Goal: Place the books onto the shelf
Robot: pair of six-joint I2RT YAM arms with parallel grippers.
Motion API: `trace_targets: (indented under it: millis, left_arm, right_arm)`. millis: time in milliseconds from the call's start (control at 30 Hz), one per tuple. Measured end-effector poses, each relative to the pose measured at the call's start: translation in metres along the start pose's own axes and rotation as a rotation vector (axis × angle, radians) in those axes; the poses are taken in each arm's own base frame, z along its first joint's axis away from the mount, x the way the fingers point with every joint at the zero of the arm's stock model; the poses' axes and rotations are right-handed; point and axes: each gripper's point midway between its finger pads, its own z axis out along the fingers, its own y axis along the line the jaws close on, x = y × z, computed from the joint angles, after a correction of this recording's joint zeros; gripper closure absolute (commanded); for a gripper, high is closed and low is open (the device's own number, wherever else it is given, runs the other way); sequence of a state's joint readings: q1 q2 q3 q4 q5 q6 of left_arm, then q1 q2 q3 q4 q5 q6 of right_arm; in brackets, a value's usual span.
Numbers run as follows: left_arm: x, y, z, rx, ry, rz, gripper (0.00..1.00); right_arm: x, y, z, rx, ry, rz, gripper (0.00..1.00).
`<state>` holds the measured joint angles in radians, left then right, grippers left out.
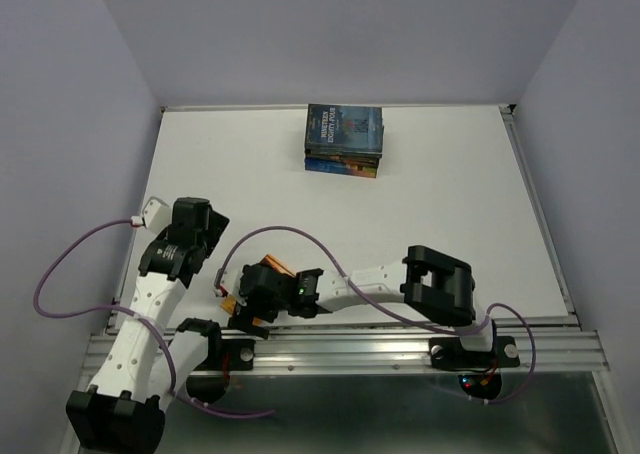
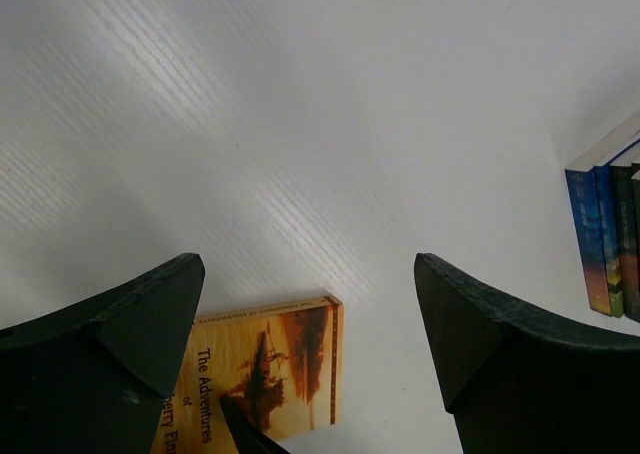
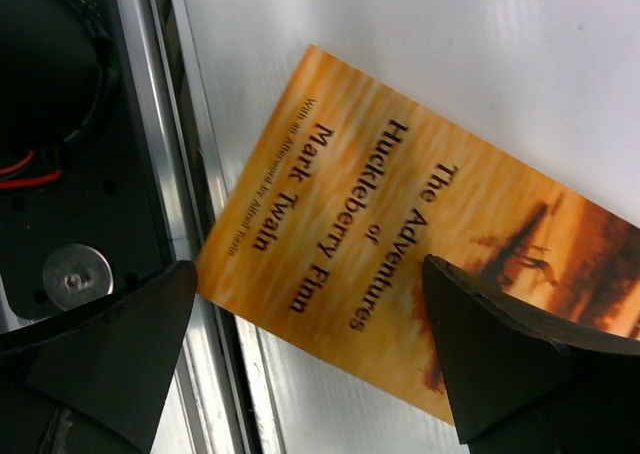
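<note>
Flat white tabletop (image 1: 430, 204), stack of thin glossy blue-covered paperbacks (image 1: 345, 139) lying at its far edge, single orange Huckleberry Finn paperback (image 3: 400, 234) lying flat at its near edge, right pincer (image 3: 308, 272) spread wide just above it, left pincer (image 2: 308, 269) spread wide, holding nothing

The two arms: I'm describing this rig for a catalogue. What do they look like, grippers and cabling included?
The left arm and right arm have white links joined by boxy black housings. A purple cable loops alongside each arm. The left gripper and right gripper each end in two matte black, wedge-shaped fingers. No lettering or markings show.
</note>
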<state>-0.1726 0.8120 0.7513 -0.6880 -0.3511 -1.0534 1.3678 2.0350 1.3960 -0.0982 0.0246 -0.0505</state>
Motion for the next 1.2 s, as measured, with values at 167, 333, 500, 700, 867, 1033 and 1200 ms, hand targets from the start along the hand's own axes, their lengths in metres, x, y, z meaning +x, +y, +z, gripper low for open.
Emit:
trace_targets:
  millis: [167, 333, 500, 700, 867, 1033, 1200]
  left_arm:
    - [-0.002, 0.006, -0.01, 0.013, -0.007, -0.006, 0.01]
    - [-0.003, 0.009, -0.015, 0.016, -0.009, -0.007, 0.01]
    - [-0.003, 0.009, -0.015, 0.015, -0.007, -0.008, 0.01]
    - [-0.002, 0.006, -0.015, 0.029, 0.0, -0.006, 0.01]
    - [0.01, -0.017, -0.012, 0.121, 0.072, 0.051, 0.01]
    - [0.032, -0.053, -0.006, 0.267, 0.195, 0.153, 0.01]
    - [0.066, -0.075, -0.001, 0.362, 0.312, 0.255, 0.01]
  right_arm:
    - [-0.003, 0.008, 0.012, 0.039, 0.0, -0.017, 0.0]
    - [-0.003, 0.0, 0.018, 0.134, -0.003, -0.022, 0.0]
    - [0.008, -0.019, 0.016, 0.267, -0.004, 0.021, 0.0]
    - [0.028, -0.048, -0.004, 0.374, 0.001, 0.148, 0.0]
    - [0.067, -0.093, -0.043, 0.474, 0.057, 0.223, 0.0]
    - [0.101, -0.119, -0.079, 0.478, 0.094, 0.26, 0.0]
    - [0.106, -0.135, -0.125, 0.439, 0.038, 0.388, 0.0]
